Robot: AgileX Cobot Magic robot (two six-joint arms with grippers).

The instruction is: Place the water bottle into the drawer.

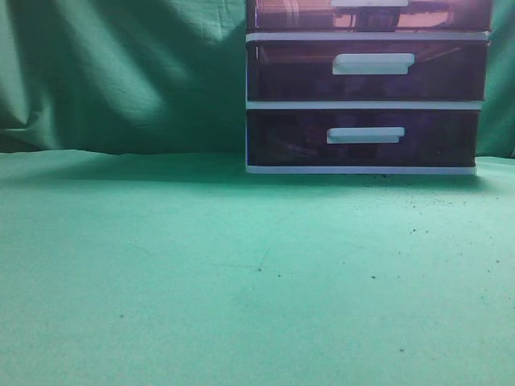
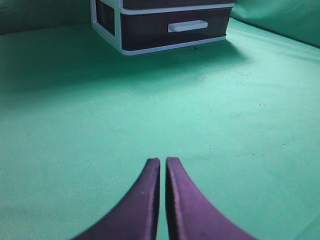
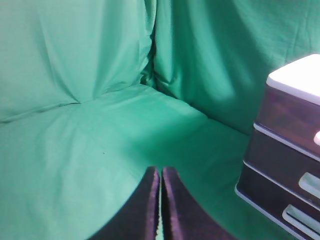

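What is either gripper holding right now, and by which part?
Nothing. The left gripper and right gripper are both shut on empty air above the green cloth.

Green cloth is covering the counter (image 1: 201, 273) and hanging in soft folds as a backdrop (image 1: 121, 72), light falling unevenly across it.

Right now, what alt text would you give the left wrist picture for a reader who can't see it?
The left gripper, dark fingers pressed together and holding nothing, hangs over a green cloth-covered table. Beyond it stands a white-framed drawer unit with a dark drawer and white handle.
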